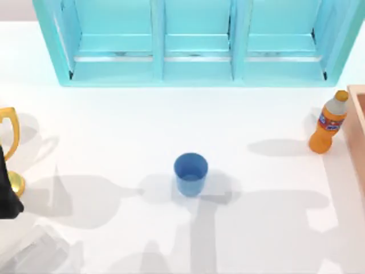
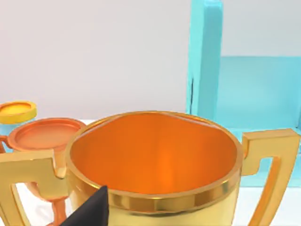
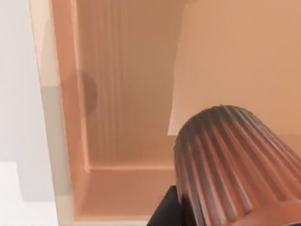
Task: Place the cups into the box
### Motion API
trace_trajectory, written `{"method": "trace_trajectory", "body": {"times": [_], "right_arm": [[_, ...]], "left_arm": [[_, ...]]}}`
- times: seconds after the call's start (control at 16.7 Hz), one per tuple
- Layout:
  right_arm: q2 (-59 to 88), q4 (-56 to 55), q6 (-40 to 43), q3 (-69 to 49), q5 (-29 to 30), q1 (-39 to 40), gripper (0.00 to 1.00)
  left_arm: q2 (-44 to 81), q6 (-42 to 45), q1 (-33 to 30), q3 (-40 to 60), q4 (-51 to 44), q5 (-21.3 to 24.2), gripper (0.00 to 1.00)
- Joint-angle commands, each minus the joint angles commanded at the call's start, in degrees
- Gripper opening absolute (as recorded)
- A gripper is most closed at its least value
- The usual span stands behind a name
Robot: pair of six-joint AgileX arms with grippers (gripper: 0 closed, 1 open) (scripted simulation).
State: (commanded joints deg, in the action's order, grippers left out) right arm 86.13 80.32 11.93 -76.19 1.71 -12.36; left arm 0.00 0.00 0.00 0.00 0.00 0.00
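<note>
**Ribbed cup over the box**

Right wrist view: clamped in the right gripper (image 3: 175, 207), ribbed brown cup (image 3: 235, 165), above the box (image 3: 127, 141) interior. Mid-table: blue cup (image 1: 190, 173), upright, well apart. Far right: box edge (image 1: 358, 123). Left gripper (image 2: 89, 212): jaws' state unclear.

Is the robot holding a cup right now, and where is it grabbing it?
It looks so: the ribbed brown cup hangs over the box, the right jaws seemingly at its lower side.
</note>
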Motion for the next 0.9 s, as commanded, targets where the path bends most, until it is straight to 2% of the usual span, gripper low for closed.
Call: {"method": "trace_trajectory", "body": {"times": [0.12,0.3,0.66,0.9], "right_arm": [[-2.07,1.51,5.42,0.23,0.52,-5.41,0.0],[-4.09,2.36,9.19,1.33,1.19,-9.21,0.0],[-3.96,1.25,9.1,2.17,1.11,-9.18,0.0],[-4.16,-6.26,9.25,9.81,1.17,-9.51,0.0]], "left_arm": [[0.0,0.0,0.0,0.0,0.0,0.0,1.0],[0.0,0.0,0.0,0.0,0.0,0.0,1.0],[0.0,0.0,0.0,0.0,0.0,0.0,1.0],[0.0,0.0,0.0,0.0,0.0,0.0,1.0]]}}
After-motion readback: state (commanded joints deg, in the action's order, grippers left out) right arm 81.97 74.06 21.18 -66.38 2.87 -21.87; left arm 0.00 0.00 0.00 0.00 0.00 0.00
